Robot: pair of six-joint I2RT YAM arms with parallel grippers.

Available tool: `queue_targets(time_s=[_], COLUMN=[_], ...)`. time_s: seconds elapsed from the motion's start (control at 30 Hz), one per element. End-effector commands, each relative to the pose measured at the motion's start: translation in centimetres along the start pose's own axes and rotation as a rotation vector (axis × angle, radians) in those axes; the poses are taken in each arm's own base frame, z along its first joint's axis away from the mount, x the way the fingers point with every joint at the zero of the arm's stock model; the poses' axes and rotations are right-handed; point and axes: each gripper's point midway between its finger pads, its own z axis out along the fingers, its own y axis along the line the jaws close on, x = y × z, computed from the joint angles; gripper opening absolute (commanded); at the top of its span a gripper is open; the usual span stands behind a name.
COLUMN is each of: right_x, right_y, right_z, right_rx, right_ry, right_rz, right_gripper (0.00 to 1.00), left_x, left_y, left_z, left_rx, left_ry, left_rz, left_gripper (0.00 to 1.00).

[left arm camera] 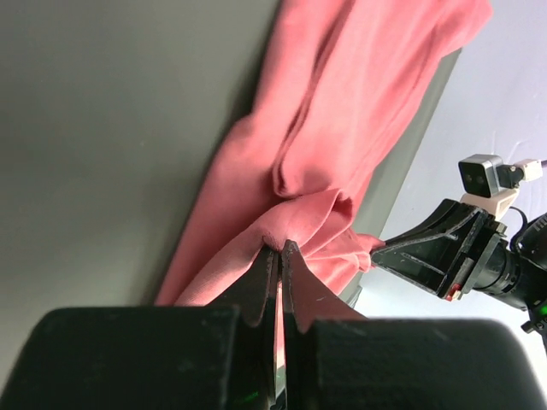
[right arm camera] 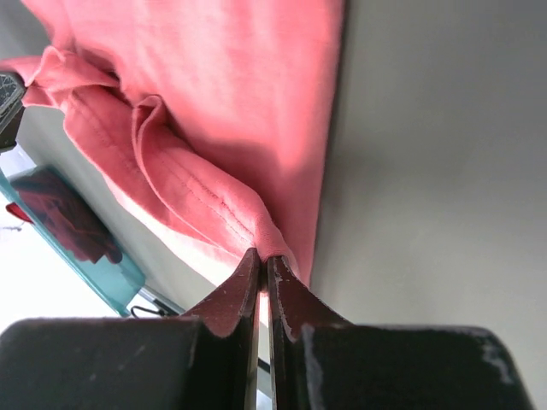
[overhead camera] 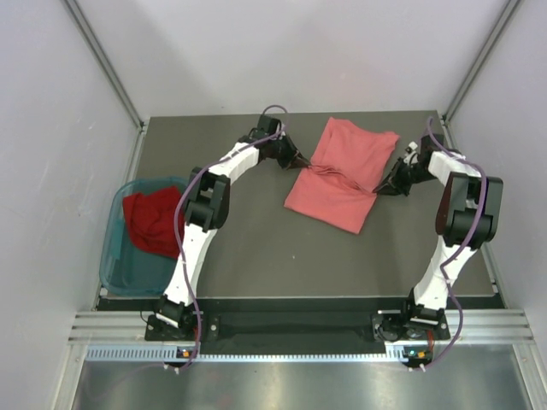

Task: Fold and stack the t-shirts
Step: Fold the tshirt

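Note:
The salmon-pink t-shirt [overhead camera: 340, 175] lies partly folded at the back middle of the dark table. My left gripper [overhead camera: 304, 165] is shut on its left edge; in the left wrist view the jaws [left arm camera: 280, 248] pinch a fold of the pink cloth [left arm camera: 342, 111]. My right gripper [overhead camera: 378, 190] is shut on its right edge; in the right wrist view the jaws [right arm camera: 262, 256] pinch a hemmed fold of the shirt [right arm camera: 214, 102]. The deep red t-shirt [overhead camera: 152, 222] lies crumpled in the teal basket [overhead camera: 115, 256] at the left, also seen in the right wrist view [right arm camera: 64, 218].
The teal basket sits at the table's left edge. White walls with metal frame posts [overhead camera: 102, 60] enclose the table on three sides. Bare table surface [overhead camera: 291, 256] lies in front of the pink shirt.

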Motion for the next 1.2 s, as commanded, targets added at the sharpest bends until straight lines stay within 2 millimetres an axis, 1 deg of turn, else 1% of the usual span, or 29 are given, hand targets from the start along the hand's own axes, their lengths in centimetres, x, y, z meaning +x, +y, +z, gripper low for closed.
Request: queue_targets(time_s=[0.0, 0.1, 0.17, 0.2, 0.23, 0.27, 0.3, 0.33, 0.37, 0.4, 0.43, 0.47, 0.5, 0.53, 0.57, 0.6, 0.63, 0.67, 0.7, 0.73, 0.77, 0.8, 0.83, 0.9, 0.93, 1.0, 1.03, 1.07, 1.17], right_x=[-1.5, -1.4, -1.7, -1.8, -2.1, -2.5, -2.8, -3.2, -3.3, -3.7, -4.1, -4.1, -3.8, -3.0, -2.3, -1.6, 0.2, 1.1, 2.3, 4.3, 5.4, 6.5, 7.9, 9.7, 11.2, 12.0, 12.9, 12.8, 13.2], right_y=[0.4, 0.0, -0.1, -0.3, -0.3, -0.5, -0.8, -0.9, -1.0, -1.9, -2.0, -1.8, -2.0, -1.8, -1.6, -1.1, -1.7, -0.9, -0.2, -0.8, 0.1, 0.7, 0.4, 0.7, -0.1, 0.6, 0.0, 0.5, -0.1], right_z=[-0.4, -0.1, 0.0, 0.0, -0.1, -0.4, -0.6, -1.0, -1.7, -2.3, -3.0, -3.9, -4.4, -5.0, -5.2, -5.4, -4.8, -5.5, -5.1, -4.3, -4.4, -4.1, -3.7, -2.7, -1.9, -1.0, -0.4, -0.1, 0.5], right_rx=[-0.015, -0.011, -0.009, -0.003, 0.000, 0.005, 0.022, 0.030, 0.050, 0.106, 0.135, 0.154, 0.178, 0.177, 0.170, 0.151, 0.152, 0.136, 0.115, 0.116, 0.089, 0.050, 0.035, 0.015, 0.020, -0.019, -0.019, -0.039, -0.028], right_ry=[-0.031, -0.027, -0.031, -0.035, -0.042, -0.052, -0.063, -0.076, -0.086, -0.113, -0.132, -0.151, -0.152, -0.154, -0.149, -0.146, -0.113, -0.128, -0.116, -0.079, -0.081, -0.067, -0.066, -0.052, -0.024, -0.031, -0.018, -0.040, -0.050], right_rz=[-0.008, -0.004, -0.004, -0.003, -0.003, 0.000, 0.004, -0.011, -0.017, -0.036, -0.053, -0.073, -0.078, -0.089, -0.094, -0.104, -0.092, -0.115, -0.140, -0.128, -0.151, -0.137, -0.133, -0.119, -0.097, -0.083, -0.059, -0.073, -0.053], right_gripper=[0.03, 0.04, 0.07, 0.08, 0.14, 0.18, 0.23, 0.29, 0.43, 0.49, 0.56, 0.59, 0.60, 0.62, 0.63, 0.65, 0.69, 0.70, 0.72, 0.73, 0.73, 0.73, 0.74, 0.74, 0.74, 0.74, 0.73, 0.73, 0.70], left_x=[-1.1, -0.9, -0.8, -0.8, -0.9, -0.9, -1.3, -1.6, -2.0, -2.2, -2.3, -2.3, -2.2, -1.7, -1.4, -0.9, 0.0, 1.4, 2.3, 3.2, 4.5, 5.2, 6.3, 7.3, 7.7, 8.7, 8.9, 9.3, 9.6], left_y=[-2.1, -2.0, -2.2, -2.2, -2.1, -2.3, -2.1, -2.0, -1.9, -1.9, -1.6, -0.4, -1.3, 0.1, 0.4, -0.2, -0.1, 1.3, 1.0, 1.3, 3.2, 3.0, 4.4, 5.4, 5.9, 7.0, 7.3, 7.8, 8.1], left_z=[-0.1, 0.0, 0.0, -0.1, -0.2, -0.7, -1.3, -1.9, -2.6, -4.1, -5.1, -5.9, -7.7, -8.2, -9.0, -10.3, -10.6, -10.6, -11.3, -11.5, -11.4, -12.0, -12.0, -12.1, -12.2, -11.9, -11.7, -11.6, -11.1], left_rx=[0.070, 0.078, 0.079, 0.075, 0.062, 0.037, -0.002, -0.031, -0.052, -0.099, -0.123, -0.160, -0.169, -0.210, -0.225, -0.226, -0.214, -0.226, -0.212, -0.194, -0.214, -0.204, -0.214, -0.231, -0.244, -0.267, -0.271, -0.280, -0.275], left_ry=[-0.023, -0.011, -0.007, -0.008, -0.010, -0.013, -0.037, -0.053, -0.066, -0.085, -0.095, -0.092, -0.106, -0.089, -0.084, -0.079, -0.048, -0.001, 0.017, 0.049, 0.089, 0.099, 0.140, 0.175, 0.193, 0.218, 0.222, 0.230, 0.226], left_rz=[0.035, 0.033, 0.037, 0.039, 0.061, 0.073, 0.090, 0.150, 0.172, 0.185, 0.239, 0.244, 0.275, 0.314, 0.333, 0.376, 0.384, 0.370, 0.378, 0.391, 0.373, 0.385, 0.377, 0.368, 0.358, 0.352, 0.352, 0.344, 0.327], left_gripper=[0.00, 0.03, 0.16, 0.20, 0.24, 0.40, 0.50, 0.55, 0.65, 0.70, 0.74, 0.78, 0.82, 0.83, 0.84, 0.86, 0.86, 0.86, 0.86, 0.86, 0.86, 0.86, 0.86, 0.86, 0.86, 0.86, 0.86, 0.85, 0.83])
